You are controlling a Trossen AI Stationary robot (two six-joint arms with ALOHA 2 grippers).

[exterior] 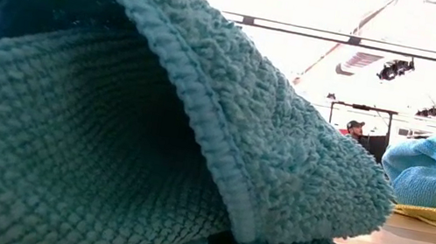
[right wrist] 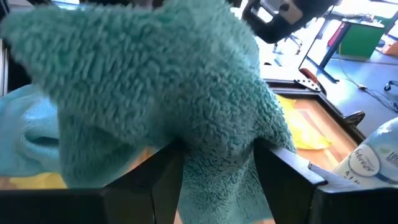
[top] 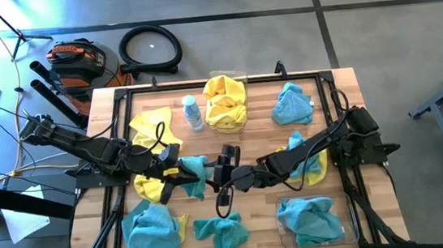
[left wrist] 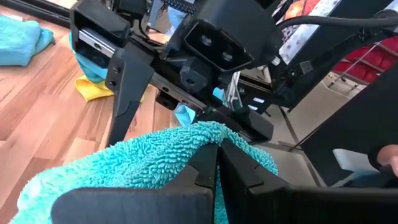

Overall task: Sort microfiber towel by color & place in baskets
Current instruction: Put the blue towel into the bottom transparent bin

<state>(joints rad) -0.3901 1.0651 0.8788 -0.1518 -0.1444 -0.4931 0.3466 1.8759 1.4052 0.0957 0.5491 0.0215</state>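
Teal towel (top: 195, 175): pinched in left gripper (left wrist: 217, 163), fingers pressed together on its edge; right gripper (right wrist: 217, 163) partly open, fabric hanging between its fingers.

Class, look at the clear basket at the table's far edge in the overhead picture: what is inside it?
Yellow towels fill the far basket, bunched and rising past its rim. No blue one shows there. Whatever lies beneath the top folds, and how many towels there are, is covered.

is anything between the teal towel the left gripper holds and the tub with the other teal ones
Yes. The right gripper sits open around the teal towel held by the left gripper, and its arm stretches across the path toward the teal tub at the near right corner.
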